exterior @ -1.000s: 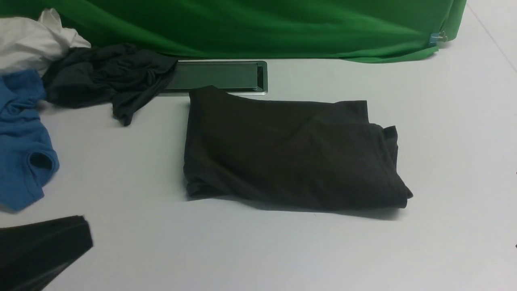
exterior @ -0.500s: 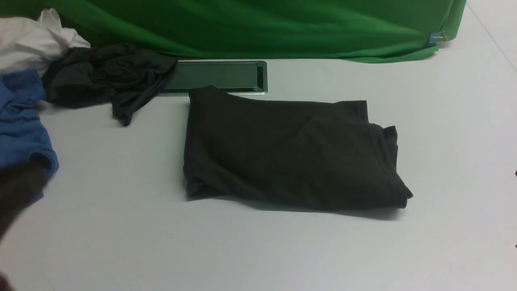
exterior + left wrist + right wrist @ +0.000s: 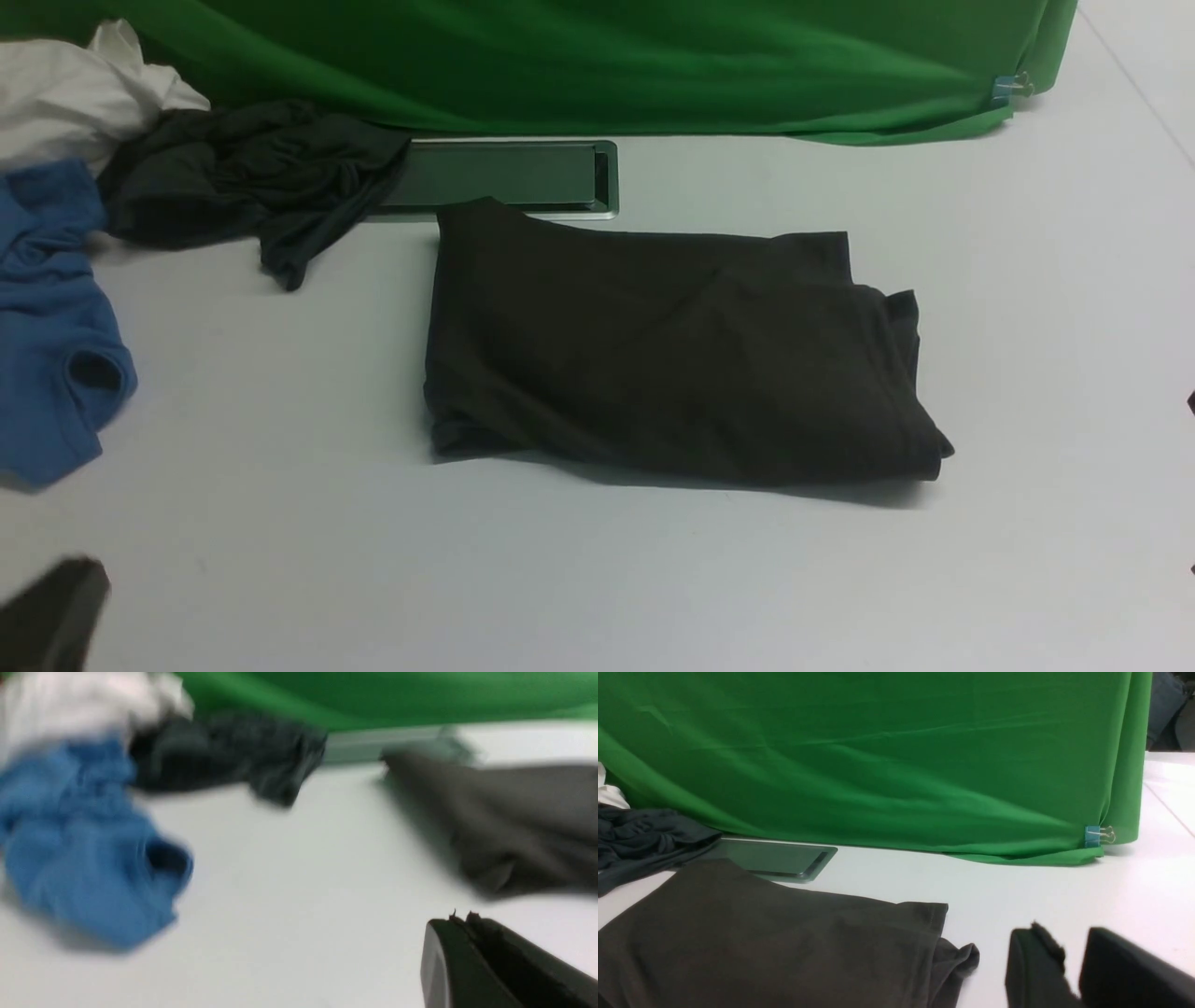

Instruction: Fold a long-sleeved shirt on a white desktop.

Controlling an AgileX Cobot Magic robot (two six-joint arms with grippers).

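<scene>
The long-sleeved shirt (image 3: pixel 672 355) lies folded into a dark olive-brown rectangle in the middle of the white desktop (image 3: pixel 653 579), with a bunched edge at its right end. My left gripper (image 3: pixel 89 579) is low at the near left corner, well away from the shirt (image 3: pixel 523 821). Seen in the left wrist view, that gripper (image 3: pixel 462 917) is shut, its jaws pressed together on nothing. My right gripper (image 3: pixel 1069 938) hovers over bare desktop just right of the shirt's bunched end (image 3: pixel 957 956). It stands open by a narrow gap, with nothing in it.
A blue shirt (image 3: pixel 47 355), a dark teal-grey garment (image 3: pixel 243 177) and a white cloth (image 3: pixel 65 93) are piled at the far left. The grey cable slot (image 3: pixel 504 175) sits just behind the shirt. A green backdrop (image 3: pixel 607 56) with a blue clip (image 3: pixel 1004 89) closes the back.
My left gripper swung up over the blue shirt and has dropped back to the near left corner, showing less than before. The folded shirt has not moved.
</scene>
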